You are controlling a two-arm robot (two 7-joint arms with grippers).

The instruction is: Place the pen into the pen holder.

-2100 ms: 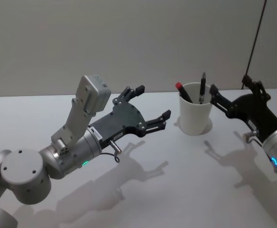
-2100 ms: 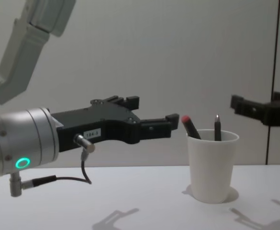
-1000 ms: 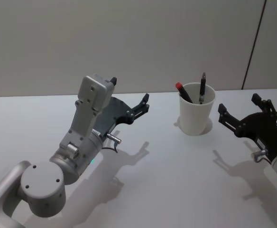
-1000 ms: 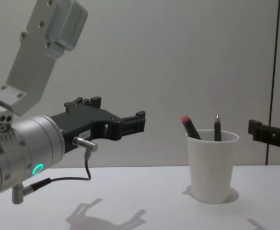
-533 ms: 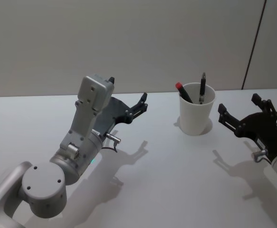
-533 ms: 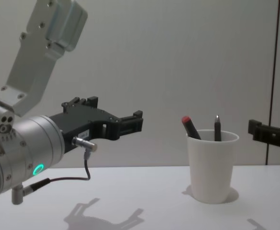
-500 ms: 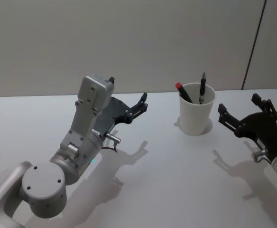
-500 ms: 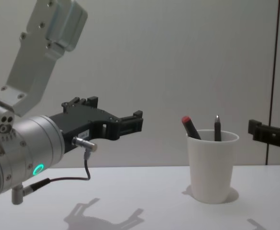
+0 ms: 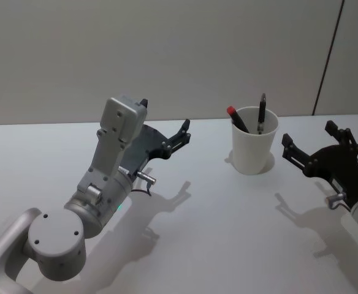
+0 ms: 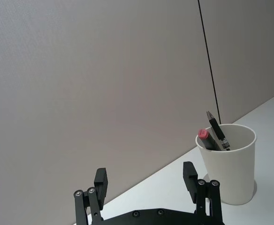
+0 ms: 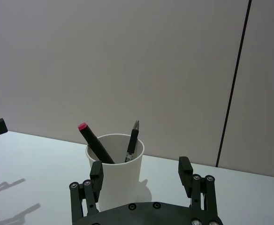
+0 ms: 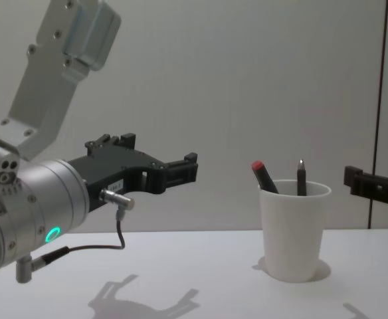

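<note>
Between both grippers: pen holder (image 9: 254, 142) | left gripper (image 9: 164, 128) spread | right gripper (image 9: 309, 142) spread

I work in what looks like a lab or test room: a bare white table (image 9: 228, 233) set against a plain grey wall (image 9: 167, 55) with one dark vertical seam (image 9: 327, 58). On it stands a lone paper-cup pen holder (image 9: 253, 149), with my two arms above it.
</note>
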